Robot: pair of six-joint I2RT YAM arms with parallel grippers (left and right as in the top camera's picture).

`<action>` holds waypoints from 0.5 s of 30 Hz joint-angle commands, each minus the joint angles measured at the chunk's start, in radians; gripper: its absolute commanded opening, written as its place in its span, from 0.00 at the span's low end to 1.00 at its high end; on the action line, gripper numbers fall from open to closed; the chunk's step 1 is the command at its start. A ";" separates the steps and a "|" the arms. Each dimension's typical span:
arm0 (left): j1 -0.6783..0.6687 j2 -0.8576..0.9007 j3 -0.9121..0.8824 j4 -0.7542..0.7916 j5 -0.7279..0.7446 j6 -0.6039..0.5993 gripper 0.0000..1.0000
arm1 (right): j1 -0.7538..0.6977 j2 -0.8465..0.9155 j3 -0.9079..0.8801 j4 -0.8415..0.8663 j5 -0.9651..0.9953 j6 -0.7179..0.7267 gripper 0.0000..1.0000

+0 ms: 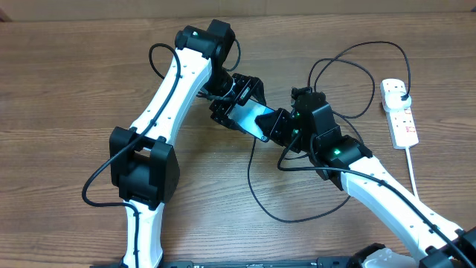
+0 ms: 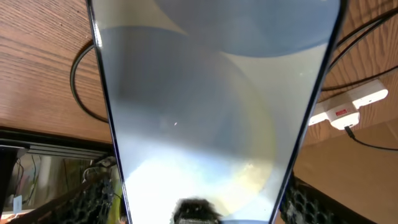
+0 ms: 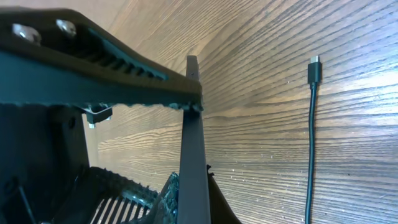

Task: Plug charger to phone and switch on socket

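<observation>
My left fingers [image 1: 227, 110] are open around the phone [image 1: 251, 119] at frame centre. My right fingers [image 3: 93, 74] are at its other end, grip unclear. The charger [image 3: 315, 65] tip lies on the worktop [image 3: 348, 155], right side.

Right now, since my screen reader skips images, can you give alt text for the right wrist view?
The phone, seen edge-on, sits clamped in the right gripper. Beside it the charger lies loose on the wooden table, its plug tip unplugged.

No legible text: phone [image 2: 211, 112] screen shows none, socket [image 1: 400, 113] red marks too small.
</observation>
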 commanded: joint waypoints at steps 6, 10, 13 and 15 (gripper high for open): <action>-0.005 -0.008 0.029 0.064 -0.042 0.013 0.91 | -0.068 -0.044 0.026 0.008 -0.008 -0.018 0.04; -0.005 -0.008 0.029 0.208 0.036 0.054 0.89 | -0.127 -0.093 0.026 0.006 -0.013 -0.018 0.04; -0.005 -0.008 0.029 0.346 0.154 0.150 0.80 | -0.190 -0.140 0.028 0.008 -0.015 -0.016 0.04; -0.005 -0.008 0.029 0.439 0.234 0.208 0.80 | -0.239 -0.171 0.028 0.011 -0.015 0.015 0.04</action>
